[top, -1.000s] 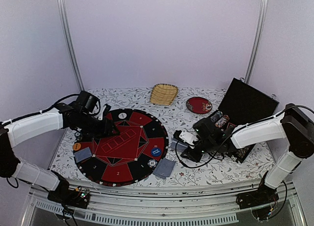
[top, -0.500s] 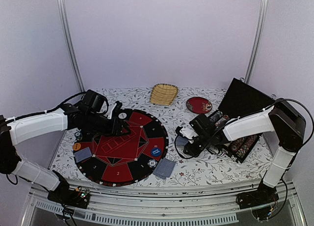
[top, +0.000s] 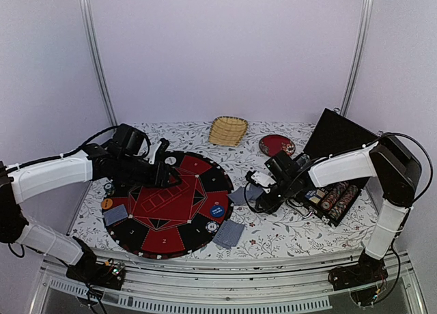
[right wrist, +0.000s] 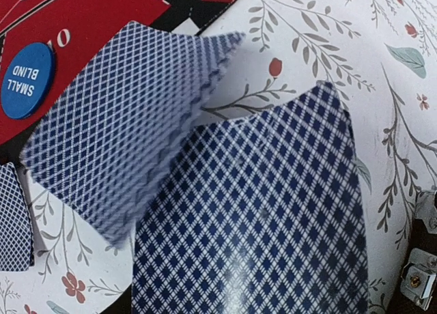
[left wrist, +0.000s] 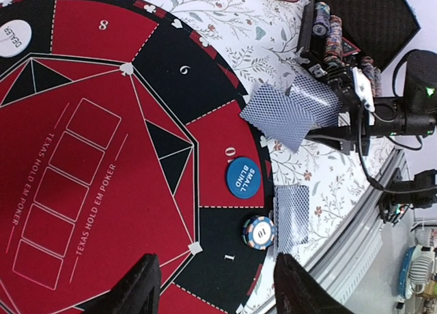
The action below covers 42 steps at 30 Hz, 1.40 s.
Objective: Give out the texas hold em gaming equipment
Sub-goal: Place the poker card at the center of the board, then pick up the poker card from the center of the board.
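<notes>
- Orange marks the leftmost piece: an orange chip [top: 107, 203] at the left rim of the round poker mat [top: 164, 205], with a face-down card [top: 115, 214] just beside it on the mat. Together they read as one seat's share.
- Over the mat's red centre hangs the left gripper [left wrist: 215, 293], its fingers spread wide with nothing between them. It looks parked clear of the dealing.
- On the mat's far rim sits the white dealer button [top: 170, 161], marking that seat.
- On the mat's right side lies the blue small-blind button [left wrist: 244, 177]. The striped chip [left wrist: 259, 232] sits near it on the black ring, and a second card [left wrist: 292, 213] rests just off the mat's near-right edge beside that chip.
- Overlapping the mat's right rim is a blurred card [right wrist: 130, 123]. The blur suggests it is loose and dropping.
- Just right of the mat is the right gripper [top: 256, 191]. A sharp card [right wrist: 252, 218] fills its wrist view and hides the jaws, so I cannot tell whether they pinch it.
- Well right of the mat stands the open chip case [top: 341, 147], with stacked chips [top: 334, 194] in rows as supply.
</notes>
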{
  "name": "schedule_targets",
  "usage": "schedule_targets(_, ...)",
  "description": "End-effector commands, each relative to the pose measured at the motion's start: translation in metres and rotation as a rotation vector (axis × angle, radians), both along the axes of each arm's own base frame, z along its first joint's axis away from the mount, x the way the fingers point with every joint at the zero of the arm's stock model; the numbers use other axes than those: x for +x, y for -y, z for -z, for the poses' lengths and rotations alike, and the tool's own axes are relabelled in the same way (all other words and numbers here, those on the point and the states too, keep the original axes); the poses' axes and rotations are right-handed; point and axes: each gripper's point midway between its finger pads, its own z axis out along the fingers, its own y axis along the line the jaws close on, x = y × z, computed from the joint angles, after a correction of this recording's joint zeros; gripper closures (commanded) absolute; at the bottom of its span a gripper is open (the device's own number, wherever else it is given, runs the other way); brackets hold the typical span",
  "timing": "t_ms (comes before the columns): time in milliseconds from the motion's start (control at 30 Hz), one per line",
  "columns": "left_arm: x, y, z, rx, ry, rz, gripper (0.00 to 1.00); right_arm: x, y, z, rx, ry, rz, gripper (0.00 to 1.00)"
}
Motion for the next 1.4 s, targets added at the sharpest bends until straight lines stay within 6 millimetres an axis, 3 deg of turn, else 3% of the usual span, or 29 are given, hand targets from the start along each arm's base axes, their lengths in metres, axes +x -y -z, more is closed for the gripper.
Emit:
schedule_targets(0,0.004,0.004,-0.004,0.01,0.026,0.015,0.41,-0.011,0.021,0.025,-0.073,-0.109,0.02,0.41)
schedule_targets(67,0.005,0.005,-0.004,0.01,0.025,0.016,0.41,-0.012,0.026,0.028,-0.089,-0.12,0.024,0.26)
schedule_targets(233,0.005,0.004,-0.002,0.021,0.023,0.018,0.41,-0.008,0.038,0.022,-0.128,-0.103,0.057,0.0)
schedule_targets(500,0.002,0.004,0.001,0.031,0.017,0.018,0.41,0.009,0.043,-0.037,-0.124,-0.007,0.117,0.01)
schedule_targets(633,-0.008,0.013,0.006,0.059,0.034,0.046,0.41,0.008,0.037,-0.072,-0.055,0.004,0.15,0.0)
schedule_targets(900,-0.054,0.054,0.039,0.05,0.04,0.163,0.57,-0.056,-0.04,-0.097,0.243,-0.139,0.032,0.18)
schedule_targets(1033,-0.078,0.076,0.062,0.062,0.011,0.228,0.65,-0.06,-0.05,-0.08,0.336,-0.233,0.125,0.27)
schedule_targets(1167,-0.101,0.096,0.079,0.016,-0.027,0.299,0.65,-0.067,-0.057,-0.056,0.348,-0.286,0.137,0.32)
schedule_targets(1367,-0.113,0.102,0.113,0.011,-0.11,0.34,0.62,-0.072,-0.061,-0.032,0.339,-0.339,0.153,0.42)
